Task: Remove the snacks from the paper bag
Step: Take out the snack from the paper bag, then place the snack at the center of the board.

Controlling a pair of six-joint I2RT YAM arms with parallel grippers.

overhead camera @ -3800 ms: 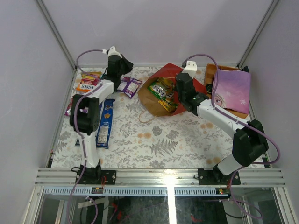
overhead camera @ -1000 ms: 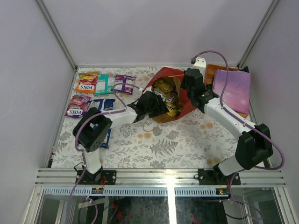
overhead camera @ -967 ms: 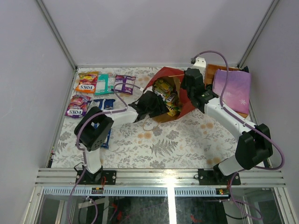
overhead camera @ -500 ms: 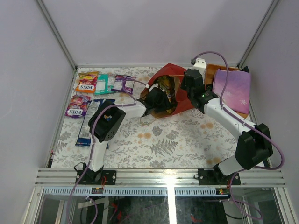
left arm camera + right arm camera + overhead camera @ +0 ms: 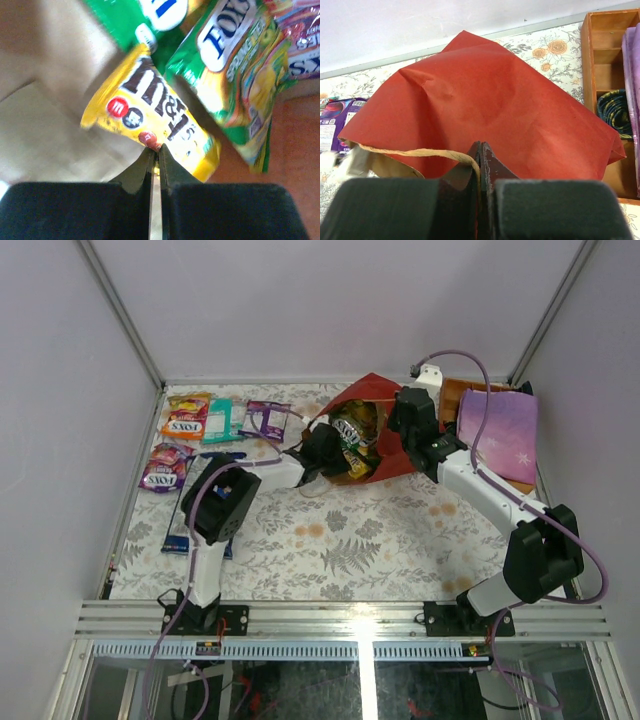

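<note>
The paper bag lies on its side at the back middle, red outside, mouth facing left. My right gripper is shut on its thin twine handle, which runs between the fingertips over the red paper. My left gripper reaches into the mouth. In the left wrist view its fingers are pressed together on the lower edge of a yellow M&M's packet. A green Fox's packet lies beside it on the brown inner paper. More snacks show in the opening.
Snacks lie on the table at the back left: an orange Fox's pack, a teal pack, a purple pack, a purple Fox's bag and a blue pack. A lilac bag rests on a wooden box at the right.
My left gripper has pushed deeper into the bag's mouth and closed again on the yellow packet. The right gripper still holds the handle in place.
</note>
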